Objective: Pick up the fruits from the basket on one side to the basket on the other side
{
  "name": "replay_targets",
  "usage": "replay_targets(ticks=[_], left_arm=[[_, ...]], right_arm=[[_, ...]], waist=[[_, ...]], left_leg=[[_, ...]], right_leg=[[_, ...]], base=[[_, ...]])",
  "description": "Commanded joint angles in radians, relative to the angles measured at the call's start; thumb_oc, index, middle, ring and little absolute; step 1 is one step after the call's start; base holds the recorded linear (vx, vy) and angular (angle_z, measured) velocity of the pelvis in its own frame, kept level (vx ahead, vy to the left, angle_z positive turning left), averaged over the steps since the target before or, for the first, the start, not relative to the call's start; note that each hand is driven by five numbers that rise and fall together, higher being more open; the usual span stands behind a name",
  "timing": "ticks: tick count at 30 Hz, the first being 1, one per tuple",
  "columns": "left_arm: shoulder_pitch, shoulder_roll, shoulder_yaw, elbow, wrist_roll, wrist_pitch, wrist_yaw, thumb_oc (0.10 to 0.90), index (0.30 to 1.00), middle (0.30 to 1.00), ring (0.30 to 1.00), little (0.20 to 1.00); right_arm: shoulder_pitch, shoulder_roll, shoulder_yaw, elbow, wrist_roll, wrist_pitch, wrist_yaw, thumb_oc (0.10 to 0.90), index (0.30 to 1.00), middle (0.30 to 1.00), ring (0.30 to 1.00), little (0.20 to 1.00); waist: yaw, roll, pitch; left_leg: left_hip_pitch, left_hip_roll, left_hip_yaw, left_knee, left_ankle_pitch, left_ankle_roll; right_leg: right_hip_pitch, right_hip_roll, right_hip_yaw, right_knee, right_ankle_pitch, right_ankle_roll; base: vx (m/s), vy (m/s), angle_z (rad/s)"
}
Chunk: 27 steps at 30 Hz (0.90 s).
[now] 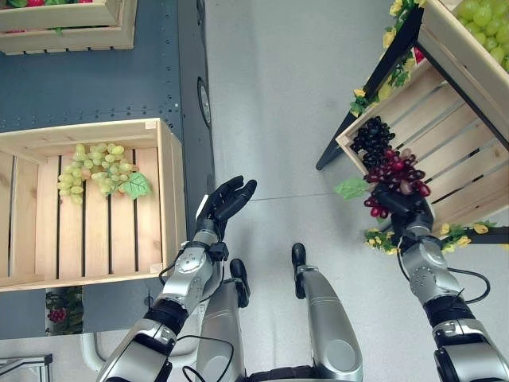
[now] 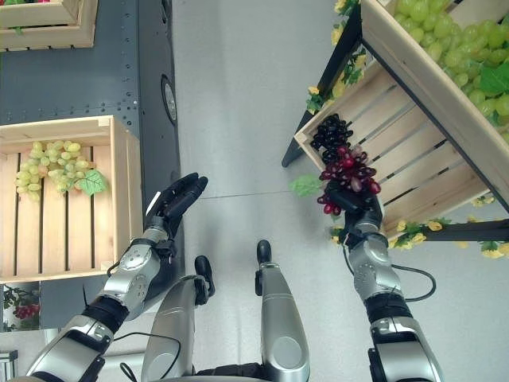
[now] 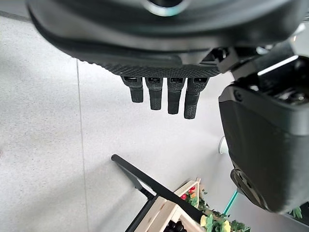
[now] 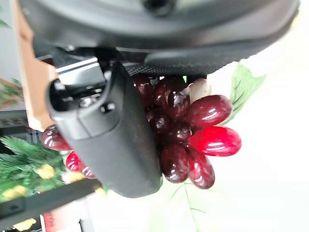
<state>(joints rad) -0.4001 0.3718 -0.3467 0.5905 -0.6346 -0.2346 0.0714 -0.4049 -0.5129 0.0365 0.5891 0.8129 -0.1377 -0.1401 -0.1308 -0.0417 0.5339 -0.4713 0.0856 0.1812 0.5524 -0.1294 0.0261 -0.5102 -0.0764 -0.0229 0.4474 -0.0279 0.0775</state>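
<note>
Red grapes (image 4: 193, 135) are clasped in the right hand (image 1: 409, 208), thumb curled round the bunch, at the front lip of the right-side crate (image 1: 445, 143), beside black grapes (image 1: 371, 137). Green grapes (image 1: 91, 169) are seen lying in the left crate (image 1: 169, 191). The left hand (image 1: 227, 199) is held beside it with fingers straight and nothing in it.

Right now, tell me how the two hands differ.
The left hand is open, fingers straight, holding nothing; the right hand is curled round a bunch of red grapes. The left hand hangs over bare floor beside the left crate; the right hand is at the front edge of the right crate. Both are dark hands on silver arms.
</note>
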Motion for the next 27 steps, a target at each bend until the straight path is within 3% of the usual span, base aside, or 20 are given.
replay_targets(ticks=[1,11,18,27], left_arm=[[-0.008,-0.003,-0.012,-0.132,-0.014,-0.12,-0.009,0.8,0.9,0.9,0.9,0.9],[-0.011,0.032,-0.047,-0.152,-0.025,-0.112,-0.036,0.8,0.9,0.9,0.9,0.9],[-0.016,0.07,-0.057,-0.157,-0.058,-0.118,-0.063,0.8,0.9,0.9,0.9,0.9],[-0.029,0.09,-0.087,-0.191,-0.052,-0.115,-0.091,0.8,0.9,0.9,0.9,0.9]], right_arm=[[-0.074,-0.182,-0.124,-0.113,-0.063,-0.183,-0.064,0.4,0.3,0.3,0.3,0.3],[-0.189,-0.36,-0.135,0.04,-0.039,-0.139,-0.077,0.4,0.3,0.3,0.3,0.3],[-0.298,-0.459,-0.065,0.203,-0.057,-0.029,-0.064,0.4,0.3,0.3,0.3,0.3],[-0.431,-0.526,0.025,0.388,-0.121,0.088,-0.042,0.4,0.3,0.3,0.3,0.3]], waist=[[-0.006,0.007,-0.014],[0.019,0.006,-0.014],[0.043,0.014,-0.014],[0.075,0.019,-0.014]], left_leg=[[0.023,-0.043,0.015,0.083,-0.126,0.002],[-0.047,-0.046,-0.002,0.128,-0.137,0.008],[-0.086,-0.05,-0.015,0.157,-0.138,0.007],[-0.13,-0.053,-0.03,0.185,-0.143,0.012]], right_leg=[[0.041,0.073,-0.06,0.151,-0.141,-0.09],[-0.026,0.071,-0.073,0.205,-0.148,-0.088],[-0.059,0.058,-0.093,0.238,-0.16,-0.097],[-0.098,0.041,-0.117,0.278,-0.173,-0.101]], base=[[-0.01,0.011,-0.06],[-0.02,-0.031,0.0],[-0.02,-0.035,0.04],[-0.01,-0.035,0.07]])
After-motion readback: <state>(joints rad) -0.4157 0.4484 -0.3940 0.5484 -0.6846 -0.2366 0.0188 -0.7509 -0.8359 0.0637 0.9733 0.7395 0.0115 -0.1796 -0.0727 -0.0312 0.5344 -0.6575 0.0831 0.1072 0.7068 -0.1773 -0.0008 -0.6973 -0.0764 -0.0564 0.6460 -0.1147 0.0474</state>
